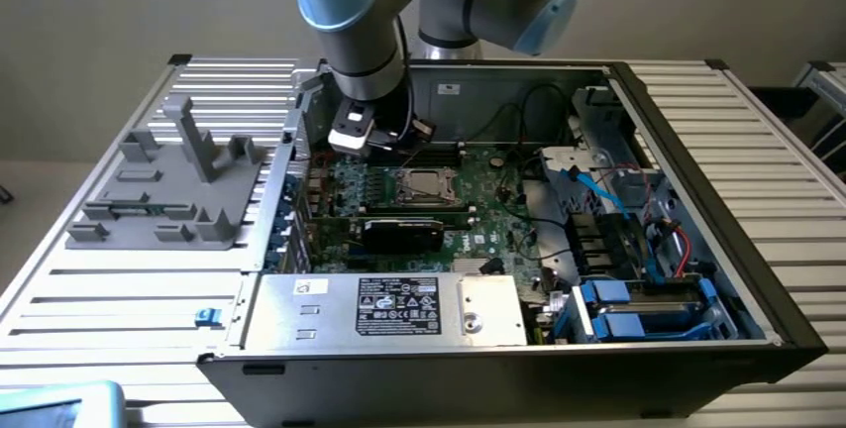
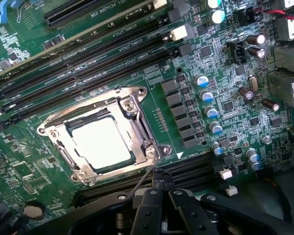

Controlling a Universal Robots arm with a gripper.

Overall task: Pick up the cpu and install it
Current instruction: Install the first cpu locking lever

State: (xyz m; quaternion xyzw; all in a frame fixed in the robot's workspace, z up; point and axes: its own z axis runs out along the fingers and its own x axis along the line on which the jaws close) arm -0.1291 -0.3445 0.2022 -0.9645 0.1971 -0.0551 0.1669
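The cpu (image 2: 102,142) lies flat in the socket frame (image 2: 132,105) on the motherboard (image 2: 196,63), its pale top showing through the frame's window. The gripper (image 2: 161,188) hangs just beside the frame's corner with its jaws closed on nothing. A thin wire lever (image 2: 146,177) runs from that corner towards the fingertips; I can't tell whether they touch it.

My worry is the lever. It looks free rather than hooked down, so a poke from the closed fingers could slip off it and scrape the memory slots (image 2: 88,63) or the small capacitors (image 2: 206,95) nearby. If the chip sits slightly crooked, which I can't judge from here, any pressing on the frame could damage the contacts underneath.

The open case (image 1: 661,121) holds the board, a black card (image 1: 403,230) below the socket, a labelled silver box (image 1: 383,309) along the near wall, blue drive bays (image 1: 621,314) and loose cables (image 1: 595,190) on the exterior view's right.
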